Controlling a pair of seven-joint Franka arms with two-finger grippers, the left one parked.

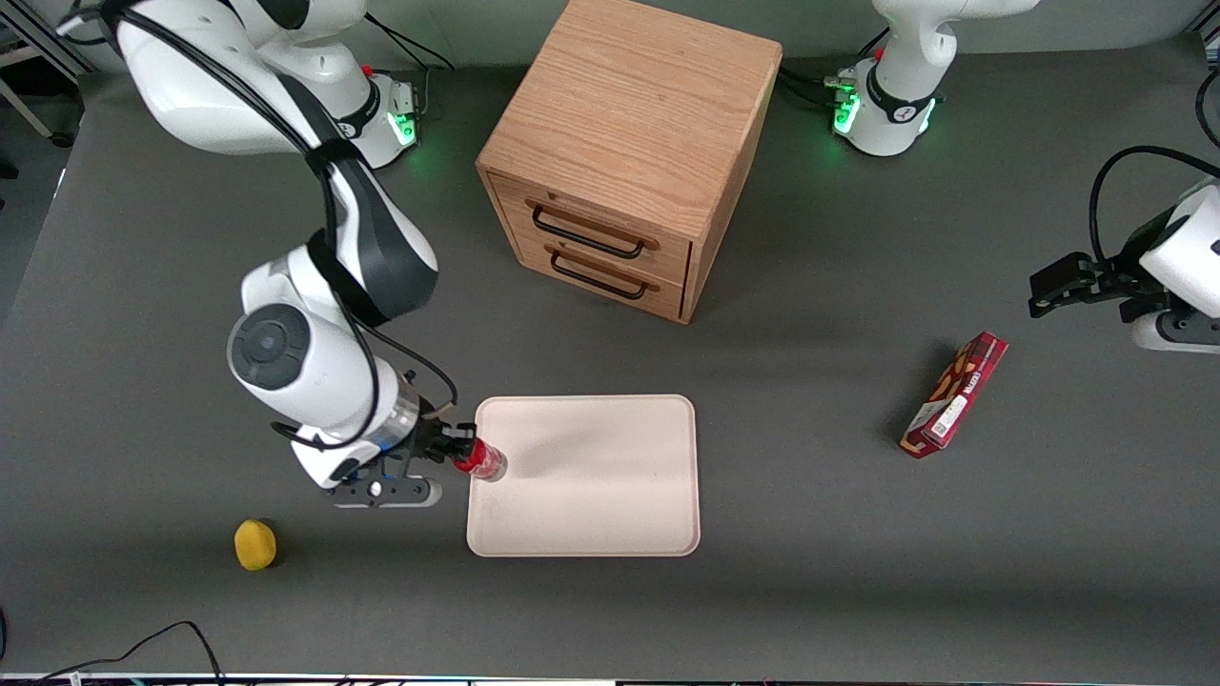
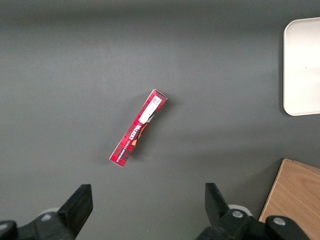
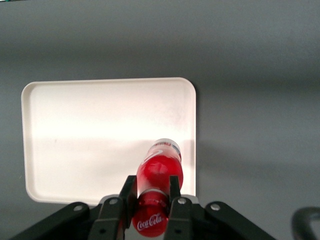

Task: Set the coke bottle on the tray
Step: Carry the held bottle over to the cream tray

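From the front, the gripper point(image 1: 456, 446) pinched the coke bottle point(image 1: 480, 459) by its neck, base just over the tray point(image 1: 610, 495) at the edge nearest the working arm

At the right wrist, the bottle's point(image 3: 159, 170) long axis pointed away from the jaws over the tray's point(image 3: 75, 145) rim

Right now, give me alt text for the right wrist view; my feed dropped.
The gripper is shut on the coke bottle near its cap, holding it over the edge of the cream tray. Around the tray lies grey table.
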